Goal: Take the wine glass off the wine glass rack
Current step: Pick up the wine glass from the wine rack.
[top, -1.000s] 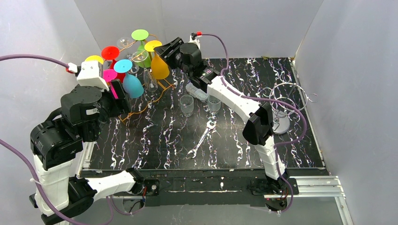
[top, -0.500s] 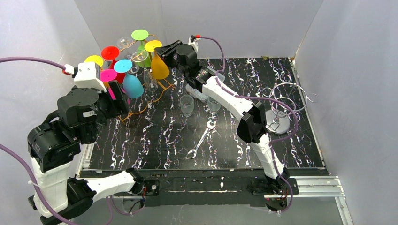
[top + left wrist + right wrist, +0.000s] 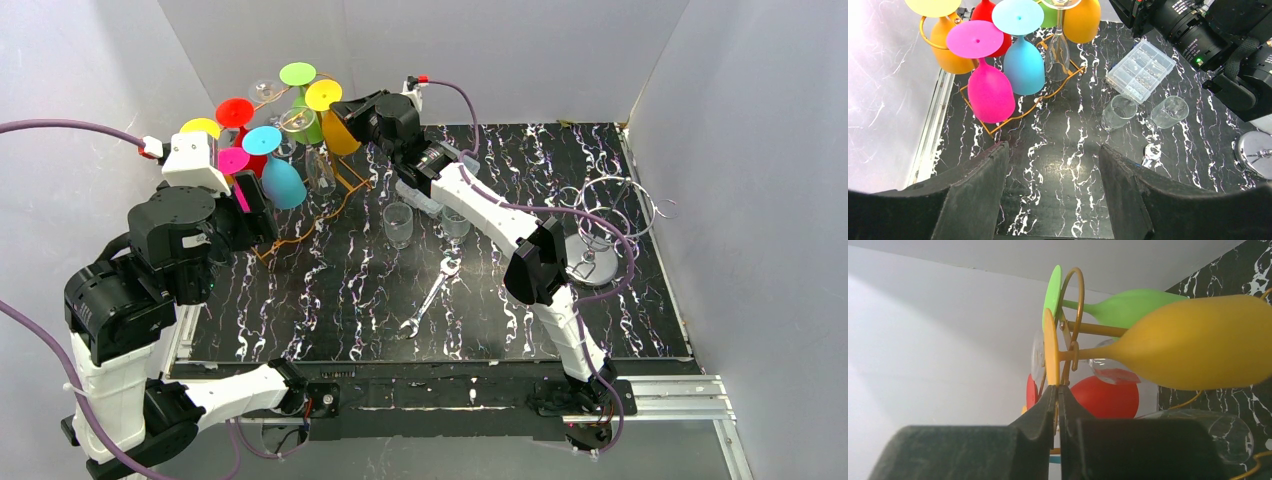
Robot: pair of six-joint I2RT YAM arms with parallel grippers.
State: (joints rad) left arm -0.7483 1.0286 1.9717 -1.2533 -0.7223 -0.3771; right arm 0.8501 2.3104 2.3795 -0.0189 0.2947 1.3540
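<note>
Now that the right tool (image 3: 1058,402) has pressed its fingers together, it pinches the foot rim of the yellow wine glass (image 3: 1198,342). The glass hangs bowl-down on the wine glass rack (image 3: 1079,295) at the table's (image 3: 330,290) far left. The grasp looks made; lifting remains. Whether the stem is free of its wire hook is hard to tell. The left tool (image 3: 1050,200) hovers spread and empty.

Everything's looking bright and even; glare is blowing out the left wall (image 3: 878,75), right claw (image 3: 1058,392) is blurring close-up.
</note>
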